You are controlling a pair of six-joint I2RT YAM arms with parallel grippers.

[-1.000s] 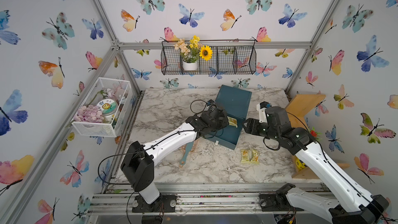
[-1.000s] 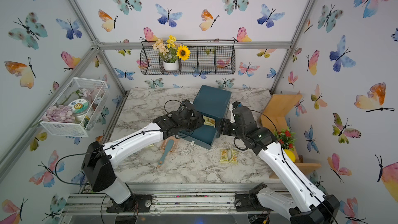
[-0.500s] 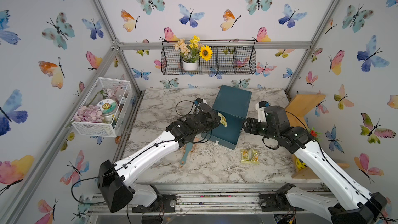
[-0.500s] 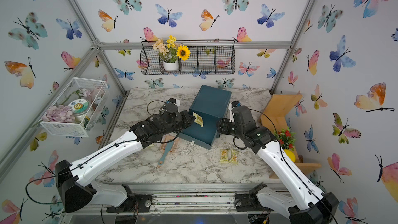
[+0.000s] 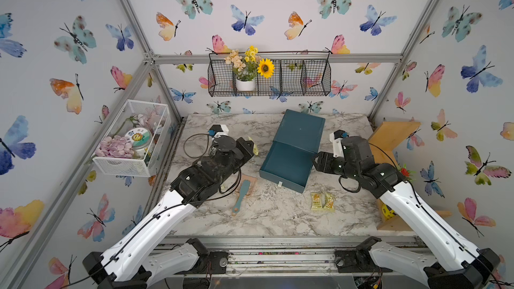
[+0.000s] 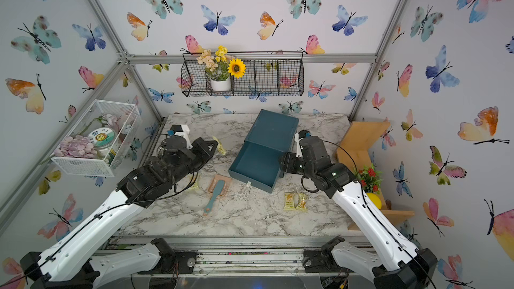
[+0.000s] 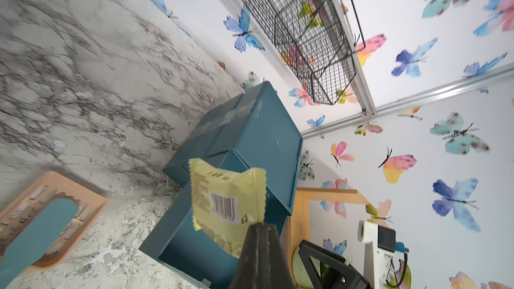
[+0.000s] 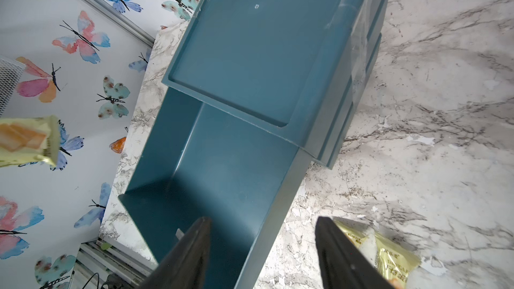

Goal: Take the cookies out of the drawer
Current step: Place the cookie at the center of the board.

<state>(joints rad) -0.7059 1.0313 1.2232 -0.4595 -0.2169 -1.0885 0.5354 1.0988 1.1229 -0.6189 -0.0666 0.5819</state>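
Left end effector point(image 7: 260, 226) clamps a pale yellow, barcode-printed cookie packet point(image 7: 222, 198) above the bench point(image 5: 264, 218), left of the teal drawer point(image 5: 286, 168). Two golden-yellow packets point(image 5: 322, 202) lie near-right. Right end effector point(image 8: 262, 226) gapes, held above the drawer's right side.

drawer cabinet point(image 5: 301, 127) centre of counter point(image 5: 278, 218), drawer point(image 5: 286, 166) pulled out toward front. Two cookie packets point(image 5: 322, 202) on counter just right-front of drawer. Brush point(image 5: 241, 194) on dustpan point(image 5: 251, 180) left-front. Third cookie packet point(image 7: 222, 198) left of cabinet, above counter.

Drawer point(image 5: 286, 166) gapes open from above; dustpan point(image 6: 227, 183) lies near its left front, packets point(image 5: 322, 202) near its right front.
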